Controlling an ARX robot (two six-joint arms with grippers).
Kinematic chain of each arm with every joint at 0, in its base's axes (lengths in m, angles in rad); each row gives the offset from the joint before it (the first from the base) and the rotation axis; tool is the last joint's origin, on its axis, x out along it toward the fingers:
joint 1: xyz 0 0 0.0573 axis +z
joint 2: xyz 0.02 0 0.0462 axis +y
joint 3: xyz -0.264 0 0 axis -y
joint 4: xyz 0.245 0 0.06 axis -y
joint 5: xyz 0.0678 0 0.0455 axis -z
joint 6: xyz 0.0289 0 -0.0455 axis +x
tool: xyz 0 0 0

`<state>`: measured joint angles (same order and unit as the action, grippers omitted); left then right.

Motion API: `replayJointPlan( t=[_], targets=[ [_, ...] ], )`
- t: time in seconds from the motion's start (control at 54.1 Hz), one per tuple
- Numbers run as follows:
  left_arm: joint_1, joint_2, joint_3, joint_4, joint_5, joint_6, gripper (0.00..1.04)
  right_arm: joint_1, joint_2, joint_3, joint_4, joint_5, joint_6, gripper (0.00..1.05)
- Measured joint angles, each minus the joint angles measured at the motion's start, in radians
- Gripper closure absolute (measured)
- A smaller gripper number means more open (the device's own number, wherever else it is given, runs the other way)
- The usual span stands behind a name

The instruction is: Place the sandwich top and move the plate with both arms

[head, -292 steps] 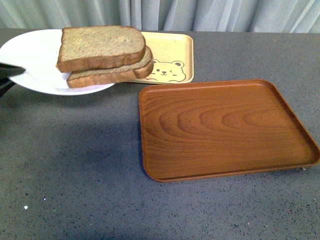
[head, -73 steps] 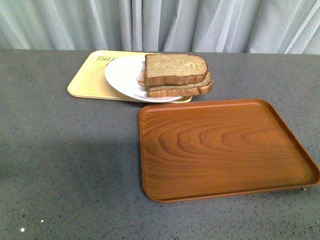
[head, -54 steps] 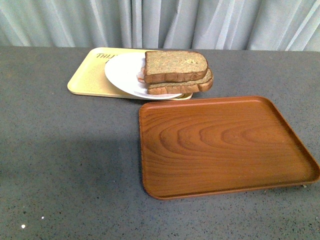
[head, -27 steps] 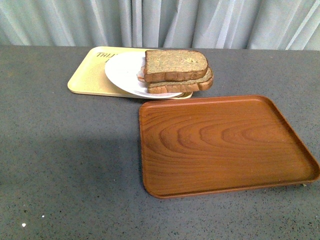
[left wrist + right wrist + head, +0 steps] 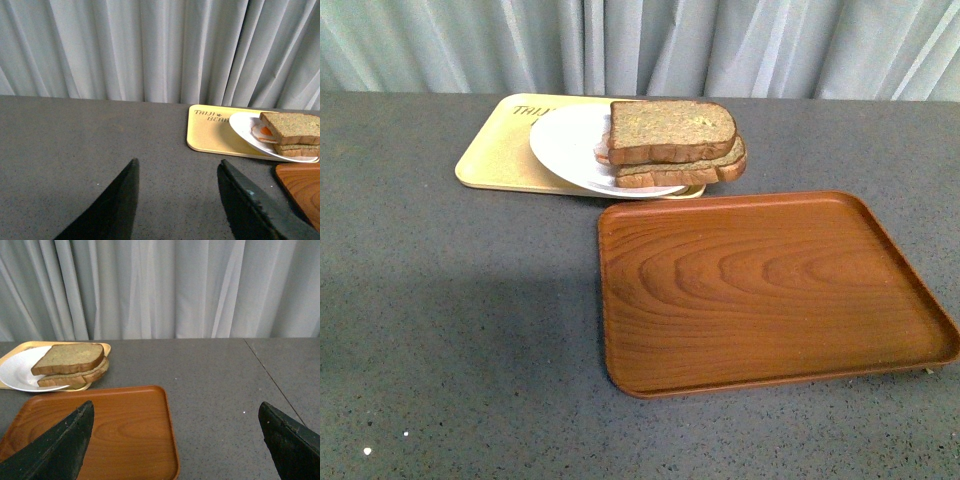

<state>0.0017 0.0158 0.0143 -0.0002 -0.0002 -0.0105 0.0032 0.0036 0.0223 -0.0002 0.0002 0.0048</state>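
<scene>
A grey speckled table (image 5: 460, 330) fills my front view, closed at the far edge by a pale pleated curtain (image 5: 640, 45). On the far side lies a yellow tray (image 5: 495, 160); the white plate (image 5: 565, 150) rests on it, its near rim overhanging the tray edge. The top slice of bread (image 5: 670, 130) sits on a lower slice (image 5: 695, 172) at the plate's right side, and my left wrist view shows an orange and white filling (image 5: 262, 132) between them. A brown wooden tray (image 5: 770, 290) lies just in front, bare. My left gripper (image 5: 177, 200) hangs spread apart over the table, gripping nothing; my right gripper (image 5: 175, 440) is spread wide short of the wooden tray, likewise empty.
</scene>
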Motion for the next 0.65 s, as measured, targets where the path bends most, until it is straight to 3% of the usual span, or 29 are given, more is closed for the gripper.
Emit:
replayJointPlan(
  t=[0.259, 0.647],
  targets=[
    [0.000, 0.000, 0.000, 0.000, 0.000, 0.000, 0.08, 0.000, 0.000, 0.000, 0.000, 0.000, 0.000, 0.09],
    [0.000, 0.000, 0.000, 0.000, 0.000, 0.003, 0.09, 0.000, 0.000, 0.000, 0.000, 0.000, 0.000, 0.09]
  ],
)
